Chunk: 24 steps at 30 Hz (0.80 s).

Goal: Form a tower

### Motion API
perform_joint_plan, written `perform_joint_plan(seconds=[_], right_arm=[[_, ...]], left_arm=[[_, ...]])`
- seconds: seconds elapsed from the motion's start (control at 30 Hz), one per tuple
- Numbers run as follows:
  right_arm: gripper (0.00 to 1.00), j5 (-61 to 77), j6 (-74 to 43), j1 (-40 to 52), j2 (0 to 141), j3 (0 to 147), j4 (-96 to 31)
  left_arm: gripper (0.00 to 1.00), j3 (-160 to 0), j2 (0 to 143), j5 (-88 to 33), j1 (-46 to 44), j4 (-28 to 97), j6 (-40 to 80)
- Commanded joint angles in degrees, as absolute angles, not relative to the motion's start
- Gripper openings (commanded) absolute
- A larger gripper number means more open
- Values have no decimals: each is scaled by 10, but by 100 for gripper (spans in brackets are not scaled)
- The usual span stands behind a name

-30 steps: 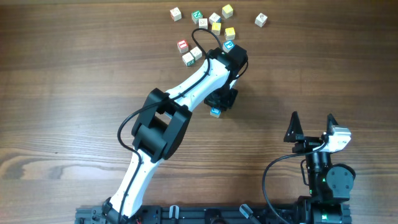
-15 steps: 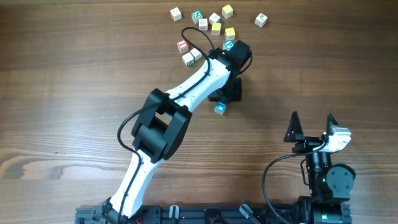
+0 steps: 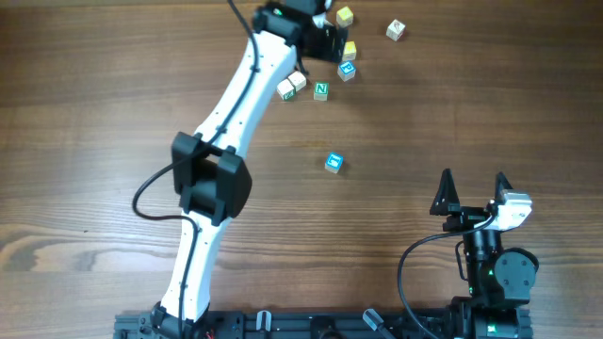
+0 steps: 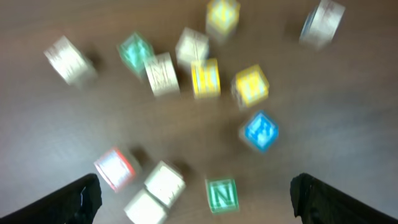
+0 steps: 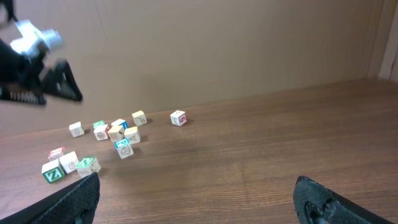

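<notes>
No tower is in view; the alphabet cubes lie singly. One blue-topped cube point(image 3: 332, 163) stands alone mid-table. My left gripper point(image 3: 322, 42) hangs open and empty over the far cluster. Its view is blurred: the gripper point(image 4: 196, 183) has wide-apart fingers point(image 4: 78, 199), with a green N cube point(image 4: 222, 194) on the table below the gap. A red-edged cube point(image 4: 115, 168) and two pale cubes point(image 4: 165, 182) lie to the left. My right gripper point(image 3: 474, 190) stands open and empty near the front edge point(image 5: 198, 180).
Loose cubes sit at the far side: green N point(image 3: 321, 91), two pale ones point(image 3: 292, 86), blue point(image 3: 347, 71), yellow point(image 3: 349, 49), another yellow point(image 3: 344, 15), and a pale one point(image 3: 395, 30). The left arm point(image 3: 212, 179) stretches diagonally across the table.
My left gripper opened, left the blue cube standing mid-table, and swung away to the far cube cluster. The right arm has not moved.
</notes>
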<state>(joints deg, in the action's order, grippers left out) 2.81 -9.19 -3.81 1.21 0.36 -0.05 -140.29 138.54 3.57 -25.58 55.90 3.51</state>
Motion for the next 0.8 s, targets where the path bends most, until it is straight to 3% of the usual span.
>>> perform_joint_plan(seconds=[0.0, 0.1, 0.17, 0.27, 0.33, 0.4, 0.5, 0.67, 0.77], right_arm=[[100, 35, -91, -36, 8, 3, 0], [100, 35, -91, -36, 8, 3, 1], [100, 35, -91, -36, 8, 3, 1], [100, 35, -91, -36, 8, 3, 1], [100, 35, -91, -36, 8, 3, 1], [100, 35, -91, -36, 8, 3, 1], [100, 35, -91, -36, 8, 3, 0], [100, 35, -91, -36, 8, 3, 1], [100, 35, -91, -36, 8, 3, 1]], left_arm=[[100, -1409, 1397, 24, -229, 552, -25], [96, -1409, 1418, 23, -196, 553, -23], [90, -1409, 1433, -10, -168, 562, 47], [89, -1408, 1458, -36, -133, 565, 178], [90, -1408, 1475, -41, -127, 564, 202], [100, -1407, 1491, -49, -134, 562, 203], [100, -1407, 1512, -49, -142, 564, 249], [73, -1405, 1530, -49, -145, 572, 284], [63, -1405, 1534, -49, -145, 572, 284]])
